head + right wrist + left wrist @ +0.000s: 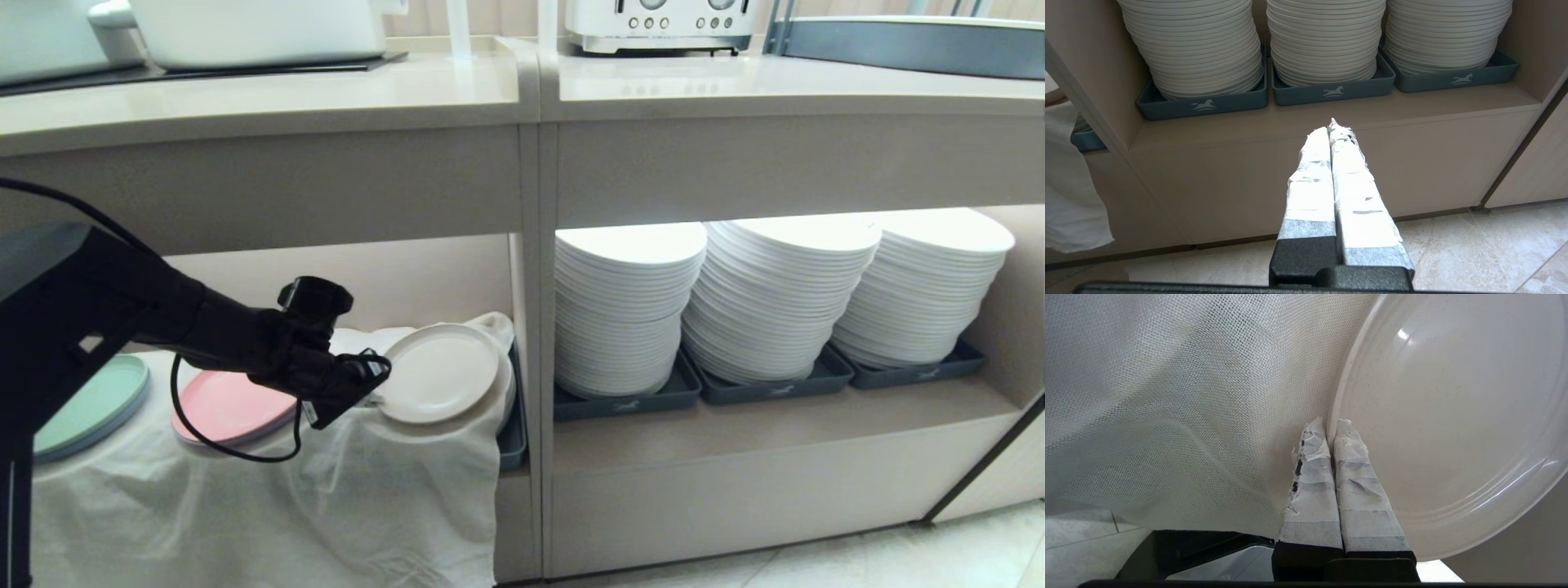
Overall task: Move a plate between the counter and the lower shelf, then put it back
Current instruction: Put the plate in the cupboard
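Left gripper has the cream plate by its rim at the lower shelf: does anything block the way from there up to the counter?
Yes. The left gripper, shut on the plate, holds it inside the recess, under the counter overhang. The plate must come out forward before rising. The white cloth hangs just below it.

Looks like a hotel or canteen breakfast buffet, not somebody's home kitchen.

Dead giveaway is the three tall stacks of white plates (775, 302) sitting in dark grey trays (1333, 92) with a little horse logo, all tucked in a lit recess under a long beige tabletop (261, 90). Up top there's a chunky multi-slot toaster (661, 24) with dials and a big white serving pot (253, 28) on a black panel. The next recess over has a draped white cloth (269, 498) with pink (229, 404), mint-green (94, 404) and cream plates (441, 371) laid out. Pale tiled floor (1474, 253) too.
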Motion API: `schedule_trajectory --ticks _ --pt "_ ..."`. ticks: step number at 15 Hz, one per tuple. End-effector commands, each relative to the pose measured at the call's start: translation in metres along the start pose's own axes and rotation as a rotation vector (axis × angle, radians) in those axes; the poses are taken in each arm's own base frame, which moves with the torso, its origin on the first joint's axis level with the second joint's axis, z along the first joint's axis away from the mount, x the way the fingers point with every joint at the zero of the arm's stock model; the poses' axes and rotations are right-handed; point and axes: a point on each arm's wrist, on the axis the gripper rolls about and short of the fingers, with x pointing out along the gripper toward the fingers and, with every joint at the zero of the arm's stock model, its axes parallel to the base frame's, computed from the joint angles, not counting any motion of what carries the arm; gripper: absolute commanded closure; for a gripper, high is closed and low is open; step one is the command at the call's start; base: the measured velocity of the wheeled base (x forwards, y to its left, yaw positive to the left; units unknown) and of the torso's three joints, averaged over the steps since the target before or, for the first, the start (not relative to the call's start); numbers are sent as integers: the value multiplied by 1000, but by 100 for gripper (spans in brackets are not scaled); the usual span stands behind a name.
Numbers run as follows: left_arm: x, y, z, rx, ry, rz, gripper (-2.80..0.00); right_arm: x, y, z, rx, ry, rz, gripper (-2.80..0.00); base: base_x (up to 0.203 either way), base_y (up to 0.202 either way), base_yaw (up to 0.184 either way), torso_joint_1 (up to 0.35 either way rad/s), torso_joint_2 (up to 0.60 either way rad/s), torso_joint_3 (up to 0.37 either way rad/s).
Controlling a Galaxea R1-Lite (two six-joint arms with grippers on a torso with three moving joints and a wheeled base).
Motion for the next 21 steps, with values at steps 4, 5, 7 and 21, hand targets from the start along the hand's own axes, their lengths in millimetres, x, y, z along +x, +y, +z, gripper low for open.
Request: schedule_trajectory --ticks 4,5,7,21 --pt "4 1 -1 -5 7 8 0 0 0 0 1 0 1 0 0 0 0 0 0 0" --pt "4 1 -1 -5 6 7 0 0 0 0 1 -2 1 0 0 0 0 0 0 0" --pt "1 0 1 -5 -2 0 0 0 0 0 1 -1 0 0 0 0 0 0 0 0" --pt "-2 -2 6 -8 -6 12 0 0 0 0 1 -1 1 0 0 0 0 0 0 0"
